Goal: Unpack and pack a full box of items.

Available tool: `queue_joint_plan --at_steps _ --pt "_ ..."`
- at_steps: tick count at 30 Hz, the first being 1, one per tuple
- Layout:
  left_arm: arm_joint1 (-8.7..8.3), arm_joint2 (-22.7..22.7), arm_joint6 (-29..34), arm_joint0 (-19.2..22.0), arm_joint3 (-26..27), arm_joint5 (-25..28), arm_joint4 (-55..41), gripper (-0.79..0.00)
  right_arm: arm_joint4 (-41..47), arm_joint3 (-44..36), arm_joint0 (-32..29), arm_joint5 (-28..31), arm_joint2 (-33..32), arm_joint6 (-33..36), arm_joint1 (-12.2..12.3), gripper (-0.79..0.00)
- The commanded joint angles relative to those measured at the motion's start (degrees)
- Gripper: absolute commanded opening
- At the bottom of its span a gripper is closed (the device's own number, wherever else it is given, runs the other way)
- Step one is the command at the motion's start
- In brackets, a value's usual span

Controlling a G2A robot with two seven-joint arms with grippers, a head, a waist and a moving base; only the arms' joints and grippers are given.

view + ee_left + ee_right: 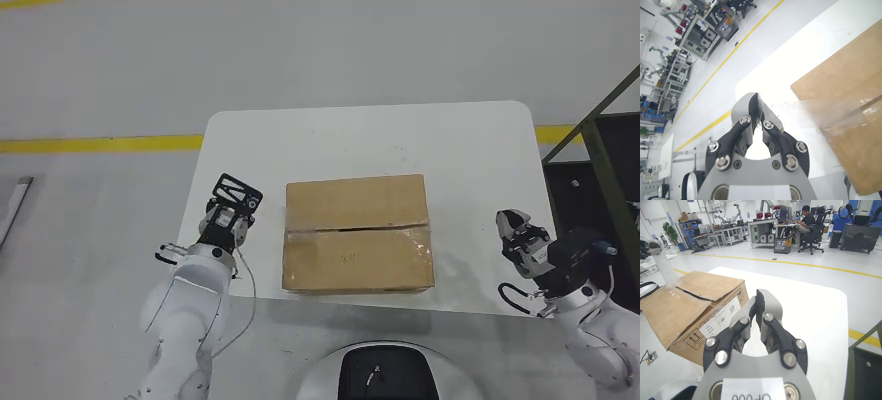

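A cardboard box [355, 232] sits mid-table [470, 150], its top seam running side to side between the arms. The left gripper [759, 101] is just off the box's left end, fingers pinching a strip of clear tape [810, 111]; the strip stretches in line with the seam and seems attached only at that left end. The right gripper [757, 303], fingers pressed together on nothing, stands apart beyond the right end. The left arm is nearer, so freeing the tape likely means pulling leftward, away from the box.

Box [357, 232] on table [480, 150], centre front
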State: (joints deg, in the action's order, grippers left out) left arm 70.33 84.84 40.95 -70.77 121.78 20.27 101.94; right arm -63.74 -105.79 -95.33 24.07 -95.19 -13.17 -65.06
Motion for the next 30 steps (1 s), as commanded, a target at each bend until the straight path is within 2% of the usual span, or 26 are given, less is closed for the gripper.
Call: queue_joint_plan --at_steps 1,5,10,12,19,22,30 --pt "-0.20 2.45 -0.58 -1.60 -0.45 -0.40 0.69 -0.785 -0.15 0.24 0.29 0.47 0.08 0.02 0.01 -0.785" --pt "-0.32 5.59 -2.01 -4.23 -2.54 -3.34 1.29 -0.785 -0.41 0.62 0.83 1.43 0.12 0.18 0.04 -0.785" --pt "-0.20 6.91 -3.46 -6.61 -5.45 -7.11 0.65 -0.785 0.23 1.05 1.28 2.51 0.07 0.49 0.05 -0.785" --pt "-0.09 6.88 -2.72 -7.28 -7.05 -8.41 0.26 0.000 0.86 1.25 1.44 2.91 0.08 0.66 0.04 -0.785" --pt "0.40 7.09 -2.00 -7.65 -7.60 -12.81 -4.74 0.000 3.26 0.94 1.78 4.34 -0.06 1.14 0.01 -0.785" --pt "0.55 10.03 -2.77 -8.05 -6.81 -15.06 -10.26 0.000 3.71 0.72 1.83 4.85 -0.14 1.26 0.01 -0.785" --pt "0.28 16.61 -3.29 -8.70 -3.06 -16.02 -14.11 0.000 3.51 0.30 2.28 6.14 -0.93 1.85 0.15 -0.785"
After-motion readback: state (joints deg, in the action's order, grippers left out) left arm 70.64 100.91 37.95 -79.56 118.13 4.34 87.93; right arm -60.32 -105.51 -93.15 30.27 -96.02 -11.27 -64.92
